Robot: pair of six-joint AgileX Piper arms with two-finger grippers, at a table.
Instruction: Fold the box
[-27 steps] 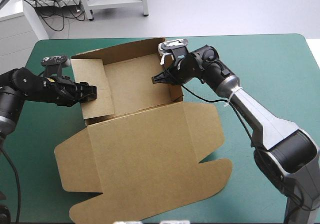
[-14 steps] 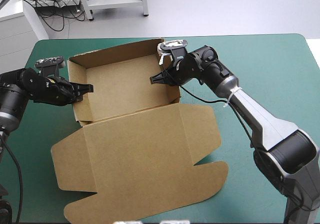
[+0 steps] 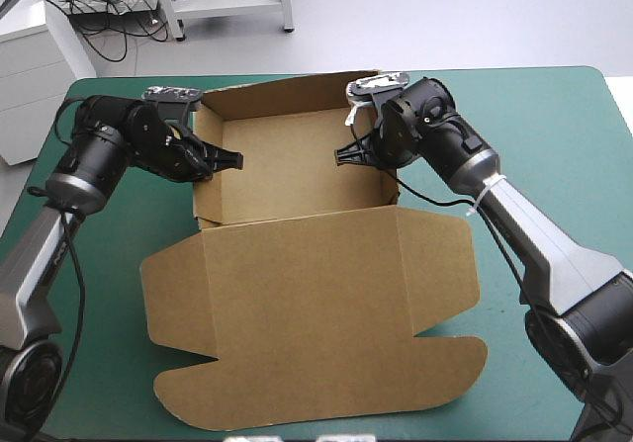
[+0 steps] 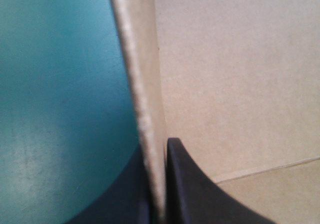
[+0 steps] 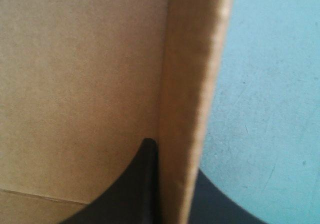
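While left hand [image 3: 235, 158] and right hand [image 3: 340, 154] pinch its side walls, the brown box [image 3: 307, 304] lies open.

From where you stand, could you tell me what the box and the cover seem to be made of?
Box: matte brown cardboard, judging by its fibrous cut edge in the wrist views and crisp fold lines. Cover: smooth teal-green sheet with faint sheen and fine scuffs, perhaps vinyl or rubber; unclear.

Box [image 3: 326, 304]: plain brown board, paler tan along the cut edges of its walls.
Table cover [image 3: 554, 135]: even teal-green.
Left gripper [image 3: 229, 157]: black fingers.
Right gripper [image 3: 344, 154]: black fingers.
Right arm [image 3: 549, 254]: black by the wrist, silver-grey farther back.
Left arm [image 3: 40, 254]: the same, black then grey.
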